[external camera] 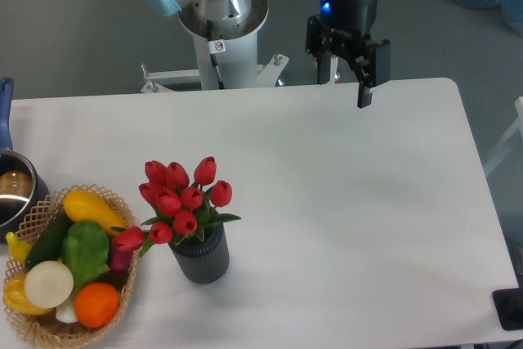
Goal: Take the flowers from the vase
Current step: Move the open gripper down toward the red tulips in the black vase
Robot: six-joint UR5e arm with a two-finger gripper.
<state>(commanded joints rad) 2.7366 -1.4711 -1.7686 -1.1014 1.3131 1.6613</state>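
You are looking at the flowers [181, 200] sitting upright in the vase [200, 256] near the front left of the white tabletop [343, 202]. Their stems are hiding inside the vase, so only red heads and a few green leaves are showing. One bloom is drooping left toward the wicker basket [122, 292], and you cannot tell whether it is touching the rim.

Your gripper [346, 71] is hanging above the far edge of the tabletop, well apart from the vase. Its jaws are standing apart with nothing between them. The right finger [365, 94] is showing clearly; the left one is blending into the dark body and the robot base [222, 26] behind it, so the exact opening is hard to judge. The arm above the wrist is running out of the top of the frame.

The basket is being cut off by the bottom and left edges. It is holding a yellow squash, a green pepper, an orange and a pale round item, with some pieces hiding beneath others. A metal pot [15, 190] with a blue handle is sitting at the left edge, only partly showing. A dark object [511, 310] is poking in at the lower right corner, too cropped to identify.
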